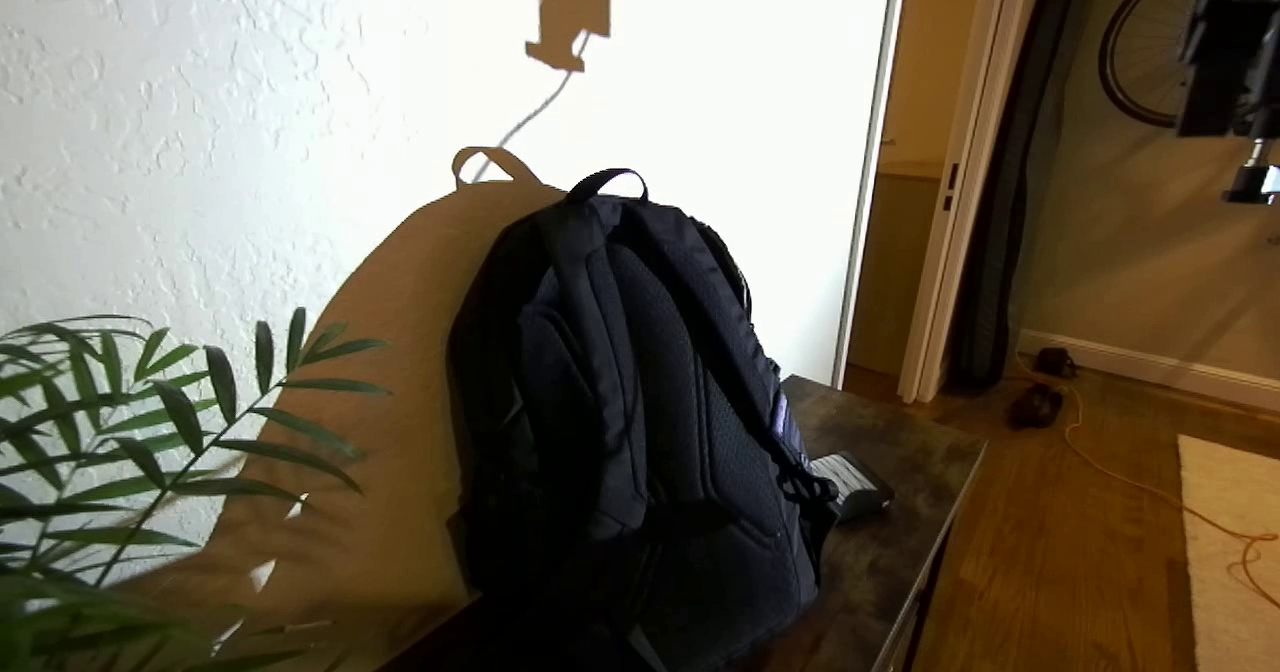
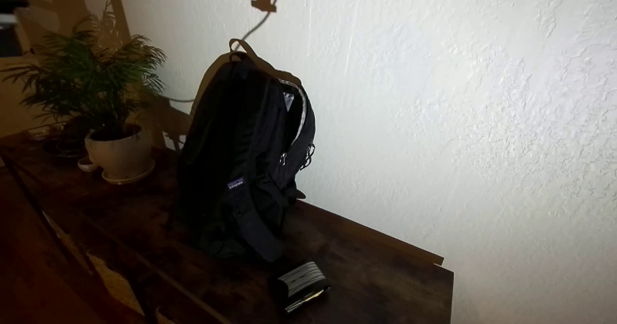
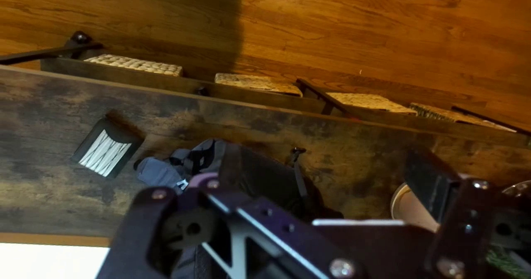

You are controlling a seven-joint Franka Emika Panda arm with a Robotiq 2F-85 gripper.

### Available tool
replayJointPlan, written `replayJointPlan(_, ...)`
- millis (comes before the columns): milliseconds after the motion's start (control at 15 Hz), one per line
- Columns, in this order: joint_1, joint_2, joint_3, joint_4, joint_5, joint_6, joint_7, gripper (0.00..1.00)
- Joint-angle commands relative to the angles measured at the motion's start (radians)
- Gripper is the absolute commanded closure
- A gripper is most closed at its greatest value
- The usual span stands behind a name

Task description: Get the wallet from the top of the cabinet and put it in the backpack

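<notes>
The gripper [image 3: 323, 162] is hovering over the desk [image 3: 37, 117], its jaws standing wide apart. In an exterior view the wallet [image 2: 303, 278] is lying toward the near end edge; beyond it the backpack [image 2: 241, 160] is standing by the back edge, the potted plant [image 2: 103, 90] sitting toward the far end.

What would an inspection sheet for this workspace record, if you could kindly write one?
Surface: cabinet top, brown and mottled.
Job's things: wallet lying on the cabinet top, beside the standing, partly unzipped backpack.
Clutter: potted plant on a saucer, farther along the same top.
Gripper: open, holding nothing.
Cables: orange cord on the floor.
Surroundings: textured wall behind the backpack; bicycle wheel in the background.
</notes>
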Motion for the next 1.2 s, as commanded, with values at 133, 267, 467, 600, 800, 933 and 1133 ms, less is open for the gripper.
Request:
replayJointPlan(133, -0.037, 0.202, 0.010, 0.011, -0.053, 0.274, 0.009, 0.00)
replayJointPlan(267, -0.050, 0.265, 0.010, 0.015, -0.080, 0.346, 0.027, 0.00)
replayJointPlan(467, -0.045, 0.277, 0.003, 0.010, -0.074, 0.350, 0.011, 0.00)
replayJointPlan(600, -0.054, 0.309, 0.002, 0.021, -0.083, 0.365, 0.015, 0.00)
replayJointPlan(800, -0.054, 0.314, 0.003, 0.030, -0.084, 0.366, 0.017, 0.00)
replayJointPlan(933, -0.054, 0.314, 0.003, 0.031, -0.084, 0.366, 0.019, 0.00)
replayJointPlan(1133, -0.054, 0.314, 0.003, 0.031, -0.084, 0.366, 0.019, 0.00)
